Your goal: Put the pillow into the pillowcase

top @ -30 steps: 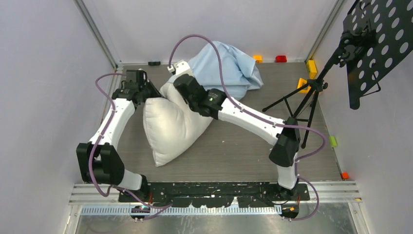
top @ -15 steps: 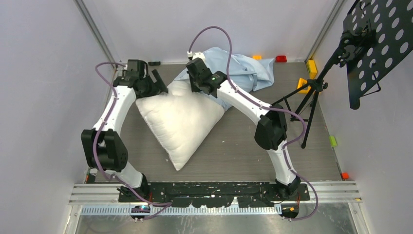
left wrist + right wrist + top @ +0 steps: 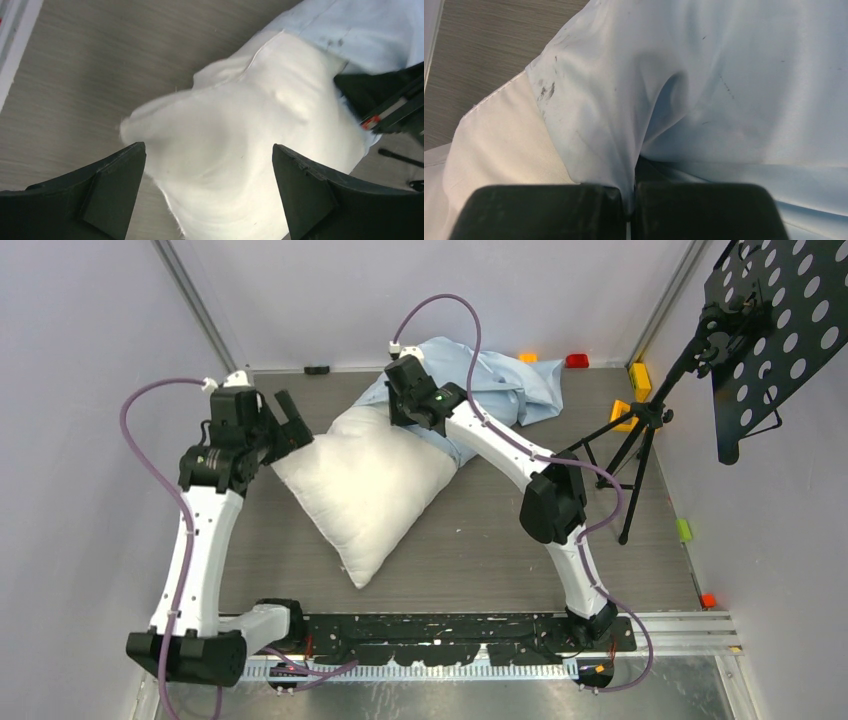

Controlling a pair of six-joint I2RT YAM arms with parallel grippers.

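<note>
Worktop [image 3: 480, 540], grey wood grain, with the arm bases at the near edge. The pillow [image 3: 370, 490] lies flat and diagonal across the middle, almost all of it bare, one corner pointing toward the bases. Left tool [image 3: 293, 420] sits at the pillow's left corner with its jaws spread wide and nothing between them. Wrist view shows white fabric below the gap, slightly blurred; contact cannot be told. Right tool [image 3: 629, 200] is clamped tight on a fold of the pillowcase [image 3: 500, 390]; from overhead its fingers are hidden under the arm's own body. The pillowcase is bunched at the far edge, smudged, its rim lapping the pillow's far end. How far the pillow reaches inside is hidden by cloth and arm. Black tripod stand [image 3: 640, 430] at far right, its perforated plate cut off by the frame.
</note>
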